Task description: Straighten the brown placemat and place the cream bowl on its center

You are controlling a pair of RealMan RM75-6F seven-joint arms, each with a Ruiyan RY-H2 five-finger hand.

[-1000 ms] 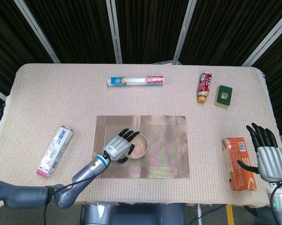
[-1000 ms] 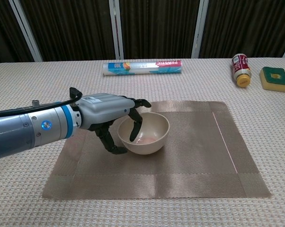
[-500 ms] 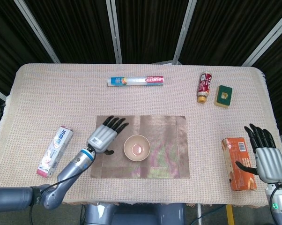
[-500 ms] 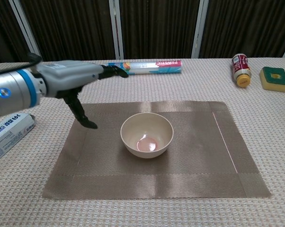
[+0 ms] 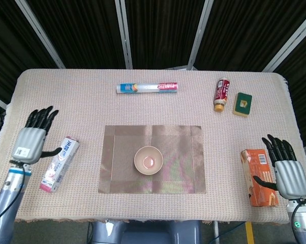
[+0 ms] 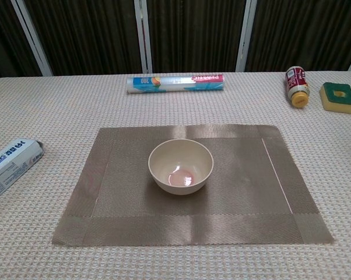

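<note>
The brown placemat (image 5: pixel 178 147) (image 6: pixel 245 192) lies flat and square to the table's front edge. The cream bowl (image 5: pixel 148 159) (image 6: pixel 181 165) stands upright on it, near its middle, slightly left of center. My left hand (image 5: pixel 32 140) hovers at the table's left edge, fingers spread, holding nothing, far from the bowl. My right hand (image 5: pixel 286 170) is at the front right edge, fingers spread and empty. Neither hand shows in the chest view.
A toothpaste box (image 5: pixel 60 163) (image 6: pixel 9 164) lies left of the mat beside my left hand. An orange box (image 5: pixel 258 177) lies by my right hand. A cling-film roll (image 5: pixel 147 88) (image 6: pixel 175 83), a bottle (image 5: pixel 222 93) (image 6: pixel 297 86) and a sponge (image 5: pixel 242 103) (image 6: pixel 339 97) sit at the back.
My left hand let go of the bowl and drew back left, off the mat to the table's left edge. The bowl stays on the mat. My right hand barely moved.
</note>
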